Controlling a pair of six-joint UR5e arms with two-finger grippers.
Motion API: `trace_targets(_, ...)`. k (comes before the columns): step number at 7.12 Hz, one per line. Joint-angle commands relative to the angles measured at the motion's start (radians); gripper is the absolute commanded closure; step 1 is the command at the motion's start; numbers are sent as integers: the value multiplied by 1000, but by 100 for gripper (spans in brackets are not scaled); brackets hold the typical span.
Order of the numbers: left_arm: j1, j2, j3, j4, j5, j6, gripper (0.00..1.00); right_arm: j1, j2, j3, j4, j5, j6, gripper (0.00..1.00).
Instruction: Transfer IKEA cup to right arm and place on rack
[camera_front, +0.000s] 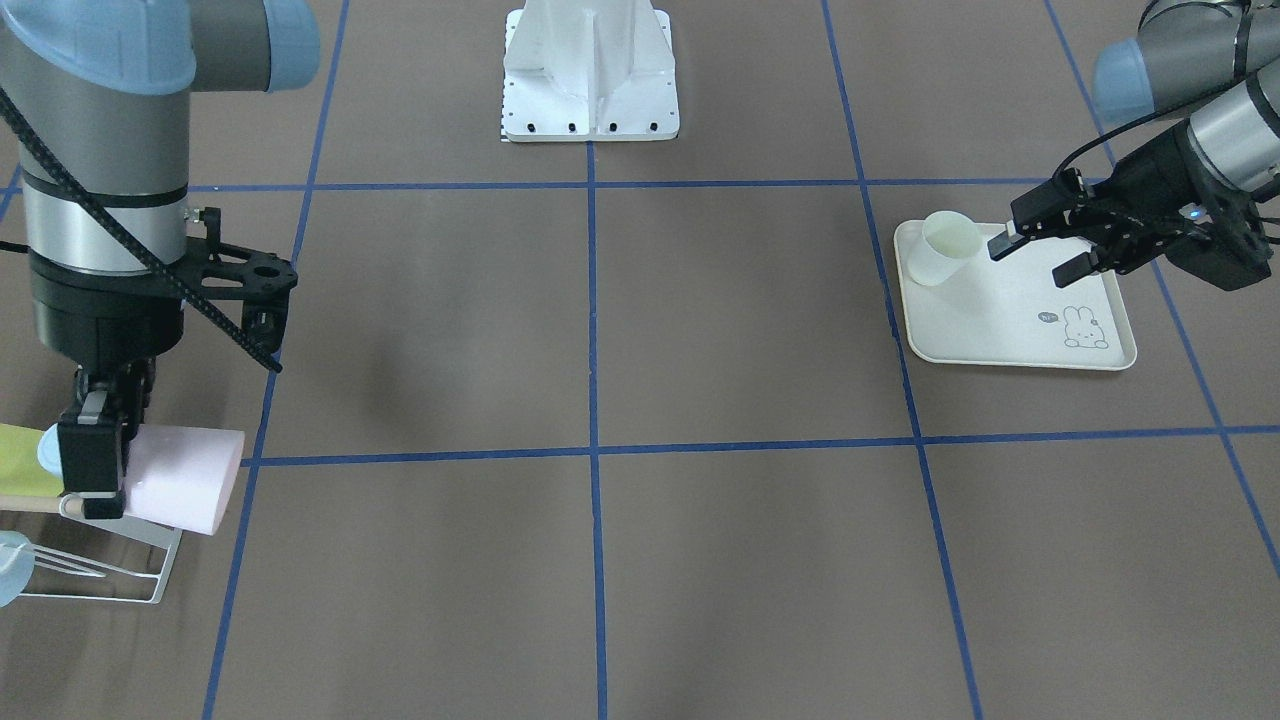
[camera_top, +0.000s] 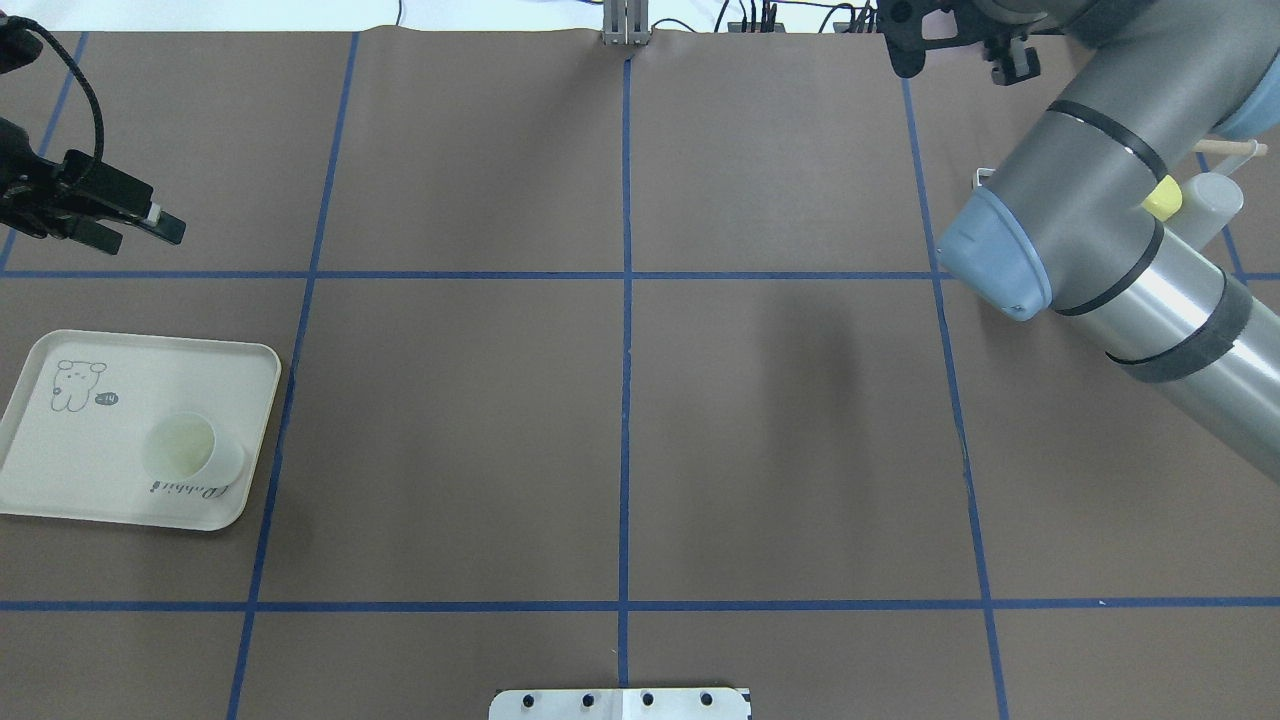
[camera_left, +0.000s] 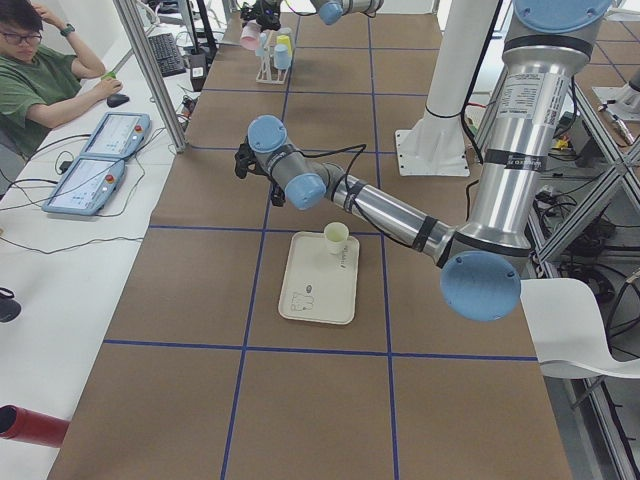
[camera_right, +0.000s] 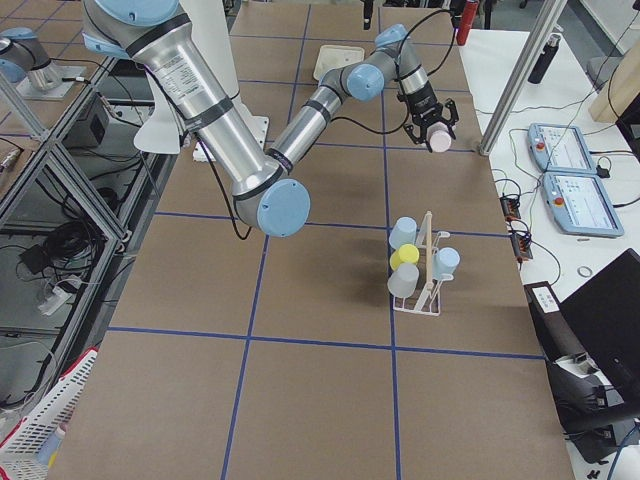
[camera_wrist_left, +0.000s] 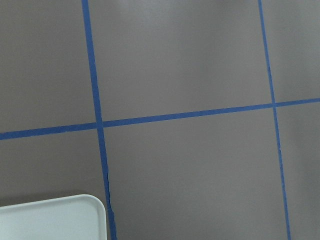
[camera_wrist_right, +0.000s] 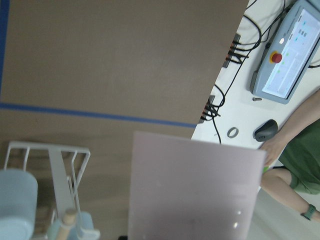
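The black linkage-fingered right gripper (camera_front: 95, 478) is clamped on the pale pink plastic cup (camera_front: 190, 482), holding it on its side in the air near the small white wire rack (camera_right: 429, 256). The right-side view shows a gap between the two. The front view's edge cuts off part of the rack, and in the overhead view the top edge cuts off part of the right gripper. The slim black left gripper (camera_front: 1045, 257) hovers with its fingers apart and empty near the cream rabbit tray (camera_front: 1000, 325), beside a pale upright cup (camera_front: 945, 248). A broad stretch of brown worktop (camera_top: 620, 430) separates tray and rack.
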Motion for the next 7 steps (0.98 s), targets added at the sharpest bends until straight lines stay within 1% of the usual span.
trace_targets(1, 0, 18, -3, -5, -1, 0, 0, 5, -39, -15, -2, -210, -281, 70)
trace_targets(2, 0, 18, -3, -5, -1, 0, 0, 6, -58, -47, 0, -227, -303, 70)
trace_targets(3, 0, 24, -3, -6, -1, 0, 0, 5, -62, -76, 0, -316, -333, 70)
trace_targets(4, 0, 29, -8, -6, -1, 0, 0, 3, -66, -96, 1, -338, -388, 69)
trace_targets(5, 0, 29, -9, -6, -1, 0, 0, 2, -88, -107, 6, -379, -394, 69)
trace_targets(6, 0, 30, -12, -6, -1, 0, 0, -14, -130, -136, 85, -422, -394, 68)
trace_targets(7, 2, 30, -11, -6, -1, 0, 0, -15, -159, -206, 221, -422, -395, 68)
